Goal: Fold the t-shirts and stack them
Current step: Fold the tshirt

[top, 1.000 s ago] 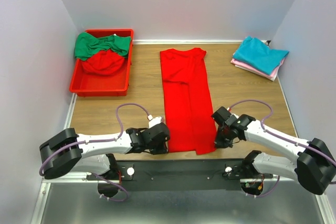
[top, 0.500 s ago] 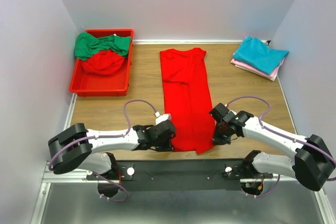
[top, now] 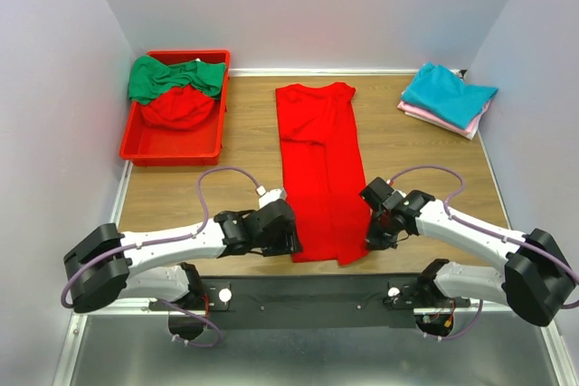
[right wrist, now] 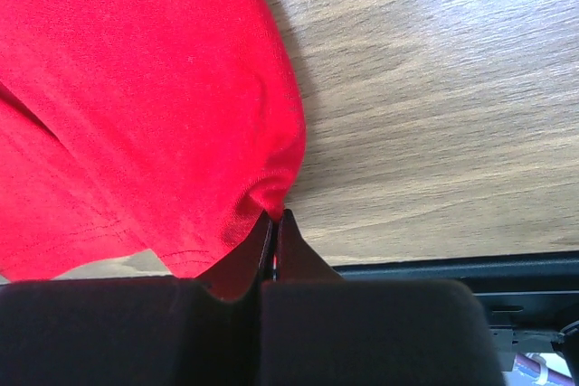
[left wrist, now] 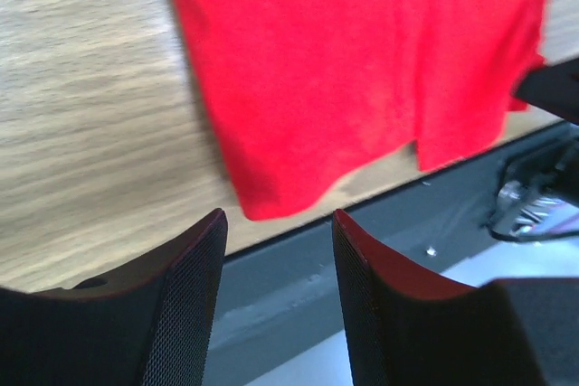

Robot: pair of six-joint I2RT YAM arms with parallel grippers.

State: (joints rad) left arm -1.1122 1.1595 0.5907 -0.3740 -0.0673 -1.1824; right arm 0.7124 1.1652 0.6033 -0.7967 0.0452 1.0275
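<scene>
A bright red t-shirt (top: 317,160) lies as a long narrow strip down the middle of the wooden table, collar end far and hem near. My left gripper (top: 288,240) is at its near left corner, open; in the left wrist view its jaws (left wrist: 279,216) stand apart with nothing between them and the red t-shirt (left wrist: 362,70) lies just beyond the tips. My right gripper (top: 371,240) is at the near right corner. In the right wrist view this gripper (right wrist: 276,216) is shut on a pinched fold of the red t-shirt (right wrist: 136,88).
A red bin (top: 172,149) at the far left holds a green t-shirt (top: 172,77) and a red cloth (top: 176,108). A folded teal t-shirt (top: 448,92) lies on a pink one (top: 434,117) at the far right. The black rail (top: 308,296) runs along the near table edge.
My left gripper has opened and let go of the shirt's near left corner, which now lies on the table. The right gripper keeps its grip and has barely moved.
</scene>
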